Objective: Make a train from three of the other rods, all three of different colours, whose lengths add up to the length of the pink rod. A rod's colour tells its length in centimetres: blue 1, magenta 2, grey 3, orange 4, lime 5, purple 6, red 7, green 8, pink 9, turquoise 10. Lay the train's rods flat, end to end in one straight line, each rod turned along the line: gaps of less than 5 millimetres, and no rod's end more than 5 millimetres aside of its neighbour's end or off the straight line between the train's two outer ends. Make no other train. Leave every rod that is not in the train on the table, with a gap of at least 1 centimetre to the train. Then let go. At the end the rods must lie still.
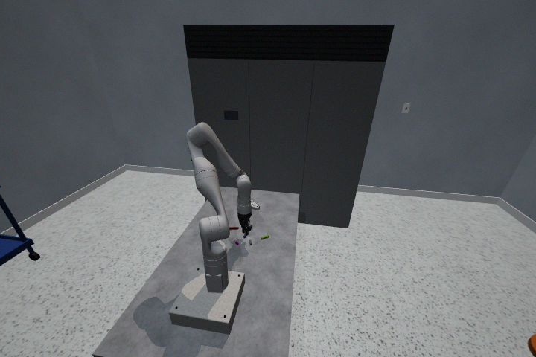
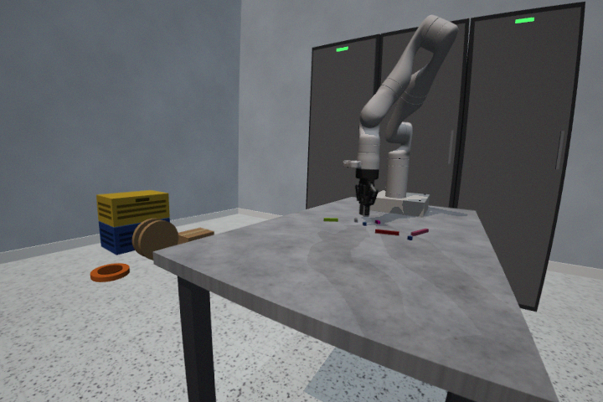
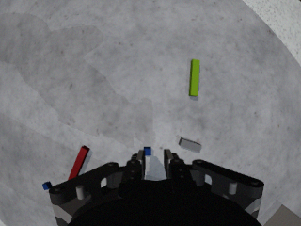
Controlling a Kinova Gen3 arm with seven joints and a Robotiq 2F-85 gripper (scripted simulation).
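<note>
My gripper (image 1: pixel 245 232) (image 2: pixel 364 214) (image 3: pixel 154 157) is partly open and empty, just above the table. A blue rod (image 1: pixel 244 236) (image 2: pixel 364 224) (image 3: pixel 148 151) is below the fingertips, nearer the left finger in the wrist view. A grey rod (image 1: pixel 250 242) (image 2: pixel 356 219) (image 3: pixel 190 144) and a lime rod (image 1: pixel 265 237) (image 2: pixel 331 219) (image 3: pixel 195 77) lie apart to one side. A magenta rod (image 1: pixel 237 242) (image 2: pixel 378 221) lies near the blue one. A red rod (image 1: pixel 234 227) (image 2: pixel 386 232) (image 3: pixel 79 162), a pink rod (image 2: pixel 420 231) and a second blue rod (image 2: pixel 409 238) (image 3: pixel 47 185) lie on the other side.
The grey table (image 1: pixel 272 294) (image 2: pixel 359 293) carries the rods and the robot's pale base (image 1: pixel 201 317) (image 2: pixel 414 204). Tall dark cabinets (image 1: pixel 277 126) (image 2: pixel 520 141) stand beside the table. Crates (image 2: pixel 131 208) and an orange ring (image 2: pixel 93 275) are on the floor.
</note>
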